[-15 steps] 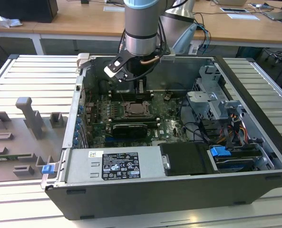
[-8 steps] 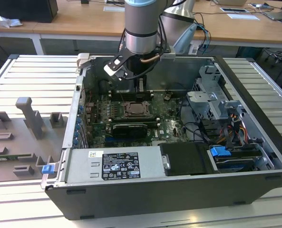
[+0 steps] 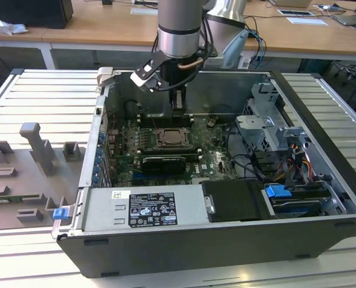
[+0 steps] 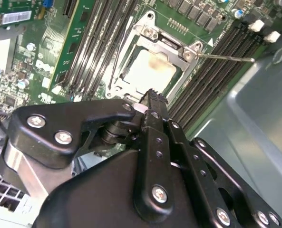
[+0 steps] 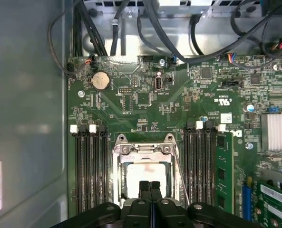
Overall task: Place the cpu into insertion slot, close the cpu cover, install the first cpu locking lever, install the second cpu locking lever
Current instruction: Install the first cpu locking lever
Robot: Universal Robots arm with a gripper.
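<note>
The cpu (image 5: 136, 176) (image 4: 148, 71) lies flat in the insertion slot (image 3: 171, 137) on the green board, its pale top showing through the cut-out of the cpu cover (image 5: 143, 150) (image 4: 171, 47), which lies down over it. One thin locking lever (image 4: 226, 58) (image 5: 179, 166) sticks out sideways over the memory slots; another thin locking lever (image 4: 121, 47) runs along the opposite side. My gripper (image 5: 150, 184) (image 4: 152, 94) (image 3: 178, 107) hangs just above the socket's edge, shut with nothing between its fingers.
Black memory slots (image 5: 89, 166) flank the socket, with a green card (image 5: 224, 171) standing beside one bank. Cables (image 5: 179, 33) run along the case wall. A power supply (image 3: 144, 208), drive cage (image 3: 268, 129) and case walls (image 3: 99, 138) hem the board in.
</note>
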